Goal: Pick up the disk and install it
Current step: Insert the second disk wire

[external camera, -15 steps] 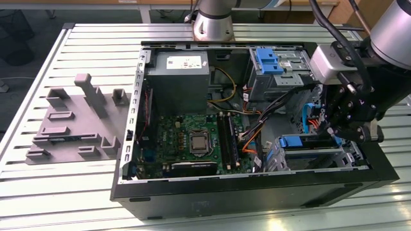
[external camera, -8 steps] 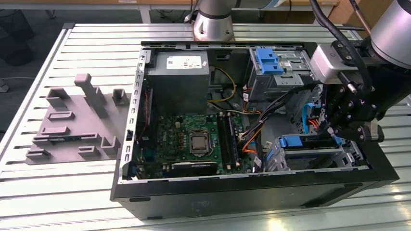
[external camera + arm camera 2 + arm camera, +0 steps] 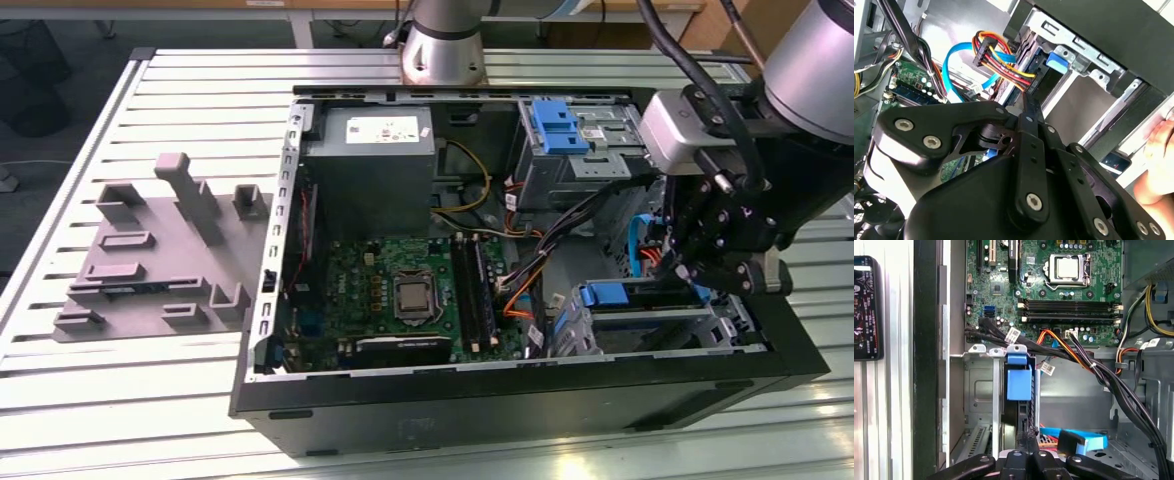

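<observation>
The disk stands on edge in the drive cage at the front corner of the open computer case, on the exterior view's right. Its blue rail end faces up between the cage's metal walls, and it also shows in the second wrist view. My gripper hangs right over the cage. Its fingers are shut together, their tips at the disk's dark upper edge, with nothing seen between them.
Black, orange and blue cables run past the cage to the motherboard. A grey power supply and a bare blue bracket sit along the case's far side in the exterior view. A grey fixture lies on the slatted table. A hand is beside the case.
</observation>
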You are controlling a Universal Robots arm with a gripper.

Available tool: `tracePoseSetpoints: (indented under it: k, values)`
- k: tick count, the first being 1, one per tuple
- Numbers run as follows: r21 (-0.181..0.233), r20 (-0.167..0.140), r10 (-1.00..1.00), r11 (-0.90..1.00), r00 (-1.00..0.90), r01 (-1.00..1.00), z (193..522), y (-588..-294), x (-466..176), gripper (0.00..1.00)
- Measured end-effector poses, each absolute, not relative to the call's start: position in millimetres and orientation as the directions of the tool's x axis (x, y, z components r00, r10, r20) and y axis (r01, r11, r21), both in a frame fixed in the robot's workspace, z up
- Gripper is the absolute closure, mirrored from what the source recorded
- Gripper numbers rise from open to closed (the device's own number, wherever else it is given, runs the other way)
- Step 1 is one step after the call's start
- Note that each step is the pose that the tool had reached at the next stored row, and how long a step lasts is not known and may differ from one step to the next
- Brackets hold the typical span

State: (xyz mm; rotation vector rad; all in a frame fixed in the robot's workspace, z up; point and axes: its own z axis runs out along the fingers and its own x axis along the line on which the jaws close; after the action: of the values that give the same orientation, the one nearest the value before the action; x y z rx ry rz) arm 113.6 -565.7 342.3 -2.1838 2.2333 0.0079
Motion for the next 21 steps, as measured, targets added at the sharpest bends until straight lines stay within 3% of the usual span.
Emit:
tracePoseSetpoints:
  k: [21]
  values:
    - [-0.010, -0.017, -1.000, 0.022, -0.022, -1.000, 378, -560, 101, 0.89]
